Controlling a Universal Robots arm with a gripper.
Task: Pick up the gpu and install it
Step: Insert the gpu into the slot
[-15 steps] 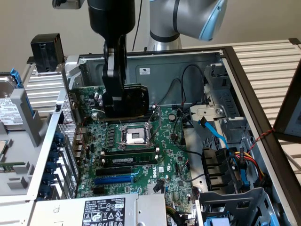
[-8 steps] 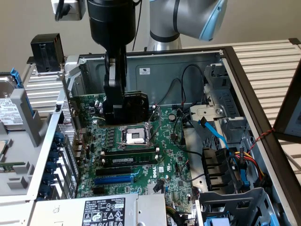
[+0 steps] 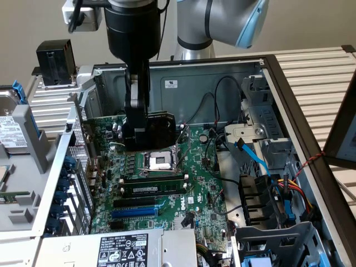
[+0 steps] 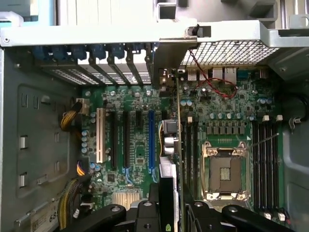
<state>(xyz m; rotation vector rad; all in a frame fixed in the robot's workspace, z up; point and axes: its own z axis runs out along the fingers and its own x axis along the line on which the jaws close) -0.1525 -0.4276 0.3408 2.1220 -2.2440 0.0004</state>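
Observation:
My gripper (image 3: 137, 129) is shut on the gpu (image 3: 159, 129), whose black fan shroud hangs just above the CPU socket (image 3: 159, 161) of the big green motherboard (image 3: 207, 192) inside the open case. In the wrist view the gpu (image 4: 170, 145) is edge-on between the fingers (image 4: 145, 215), with silver capacitors on its side and its metal end bracket reaching the case's rear slot wall (image 4: 120, 60). It sits over the board (image 4: 137, 145) between the blue slot (image 4: 151, 140) and the socket (image 4: 226, 174), and I cannot tell whether it touches a slot.
A RAM stick (image 3: 153, 189) sits in a slot in front of the socket, and a blue slot (image 3: 135, 211) lies nearer still. A power supply (image 3: 122, 250) is at the front, with drive bays and coloured cables (image 3: 278, 192) on the exterior view's right. A hard drive (image 3: 11, 130) lies outside the case on the exterior view's left.

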